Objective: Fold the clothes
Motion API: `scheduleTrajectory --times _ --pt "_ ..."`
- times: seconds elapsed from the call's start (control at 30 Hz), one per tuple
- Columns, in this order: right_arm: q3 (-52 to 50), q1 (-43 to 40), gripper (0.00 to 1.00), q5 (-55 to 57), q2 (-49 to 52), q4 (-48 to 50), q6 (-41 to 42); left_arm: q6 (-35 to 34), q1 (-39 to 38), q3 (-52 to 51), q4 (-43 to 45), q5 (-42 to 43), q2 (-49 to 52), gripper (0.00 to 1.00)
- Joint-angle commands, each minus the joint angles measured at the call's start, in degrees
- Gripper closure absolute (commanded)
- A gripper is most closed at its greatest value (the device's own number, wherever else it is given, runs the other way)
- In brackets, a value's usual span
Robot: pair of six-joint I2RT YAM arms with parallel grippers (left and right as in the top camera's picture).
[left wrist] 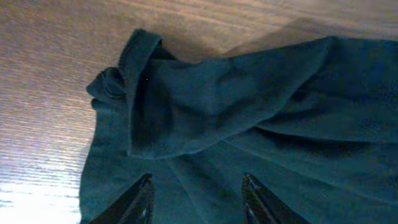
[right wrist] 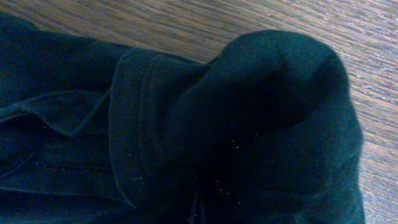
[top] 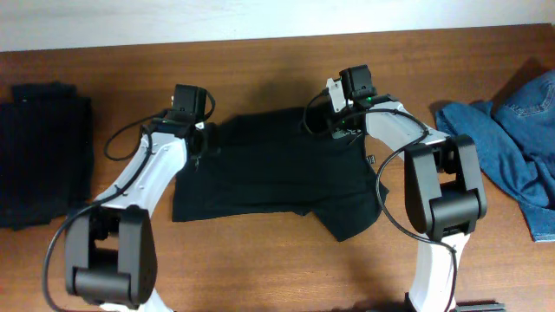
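The table point(top: 260, 269) is brown wood, fine-grained, with a soft sheen where light falls; the black garment point(top: 269, 173) is soft matt cloth, finely knit, its hem turned and stitched; the folded dark pile point(top: 39, 156) looks the same dull cloth; the blue heap point(top: 520, 139) is coarser denim with stitched seams; the arm shells point(top: 147, 178) are smooth white and black plastic; the fingers point(left wrist: 134, 202) of the left gripper point(left wrist: 196, 202) are dark, dull and ridged.

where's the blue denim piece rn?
Overhead view: the blue denim piece lies crumpled at the right edge of the table, outboard of the right arm and apart from the black shirt spread mid-table.
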Motion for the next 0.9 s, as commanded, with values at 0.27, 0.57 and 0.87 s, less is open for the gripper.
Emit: scheduleTrajectory --times 0.27,0.57,0.87 --pt "0.37 -0.20 0.96 0.31 0.81 -0.50 0.63 0.09 0.15 0.61 3.21 -6.88 3.43 0.48" --pt "0.37 -0.20 0.96 0.31 0.81 -0.50 0.63 0.11 0.20 0.61 5.25 -6.86 3.69 0.50" --pt "0.37 -0.20 0.96 0.31 0.81 -0.70 0.63 0.11 2.12 0.61 5.31 -6.80 5.51 0.50"
